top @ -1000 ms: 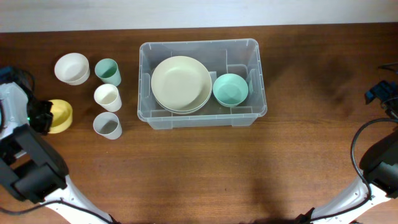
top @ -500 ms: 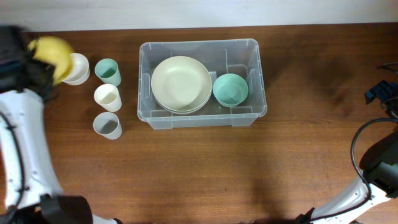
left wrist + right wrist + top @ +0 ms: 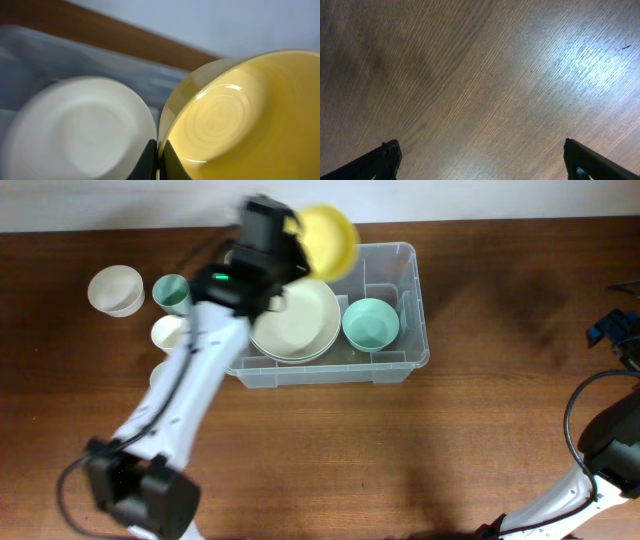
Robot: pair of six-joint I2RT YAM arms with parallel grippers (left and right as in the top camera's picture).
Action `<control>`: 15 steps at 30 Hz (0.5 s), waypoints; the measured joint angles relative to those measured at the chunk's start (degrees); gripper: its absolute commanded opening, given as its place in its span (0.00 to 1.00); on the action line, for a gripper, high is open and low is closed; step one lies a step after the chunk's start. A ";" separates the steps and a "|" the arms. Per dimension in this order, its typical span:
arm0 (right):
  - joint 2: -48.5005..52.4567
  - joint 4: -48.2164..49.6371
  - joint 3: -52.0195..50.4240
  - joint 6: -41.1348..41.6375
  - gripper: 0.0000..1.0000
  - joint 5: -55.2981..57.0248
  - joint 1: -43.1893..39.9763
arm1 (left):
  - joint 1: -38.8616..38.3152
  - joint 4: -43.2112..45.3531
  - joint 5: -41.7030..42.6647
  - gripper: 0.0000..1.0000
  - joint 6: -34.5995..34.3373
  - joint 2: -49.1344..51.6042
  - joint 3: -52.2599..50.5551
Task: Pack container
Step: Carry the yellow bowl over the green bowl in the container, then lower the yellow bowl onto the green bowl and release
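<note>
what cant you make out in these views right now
- Overhead: the left arm hides most of the grey cup and the container's left wall; the yellow bowl is motion-blurred.
- Left wrist: the container is smeared, and the bottom edge cuts off the left gripper.
- Right wrist: only bare table between the right gripper's open tips.

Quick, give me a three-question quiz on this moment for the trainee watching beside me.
1. True or false: the yellow bowl rests on the floor of the container.
2. What lies in the container next to the teal bowl? A. cream plates B. two cups C. a white bowl
3. Fill in: the right end effector is ____, with only bare wood under it.

Key
1. False: the left end effector holds it by the rim, tilted, over the container's far edge.
2. A
3. open
</note>
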 measured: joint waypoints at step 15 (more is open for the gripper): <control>0.00 0.00 0.00 0.02 0.99 0.00 0.00 | -7.72 1.73 1.03 0.01 6.67 11.61 0.00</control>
